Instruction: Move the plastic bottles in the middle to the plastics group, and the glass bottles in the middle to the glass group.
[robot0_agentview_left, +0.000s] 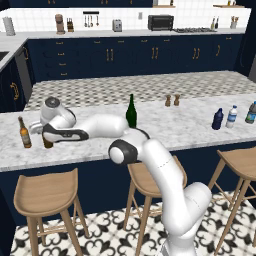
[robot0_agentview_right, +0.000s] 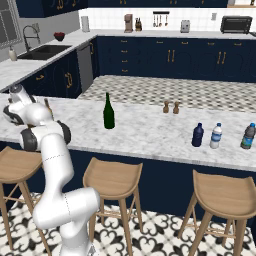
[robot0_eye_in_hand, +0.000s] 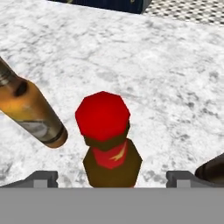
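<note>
Pincer (robot0_eye_in_hand: 112, 178), fingers apart, straddles the red-topped bottle (robot0_eye_in_hand: 107, 140) standing on the surface (robot0_eye_in_hand: 153, 65) beside an amber beer bottle (robot0_eye_in_hand: 33, 113); a straight upward retreat should avoid toppling either.

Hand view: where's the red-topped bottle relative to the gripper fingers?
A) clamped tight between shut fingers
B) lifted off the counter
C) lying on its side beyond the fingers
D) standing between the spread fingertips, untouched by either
D: the red-topped bottle stands upright on the marble counter, centred in the gripper, with clear gaps to both fingertips.
</note>
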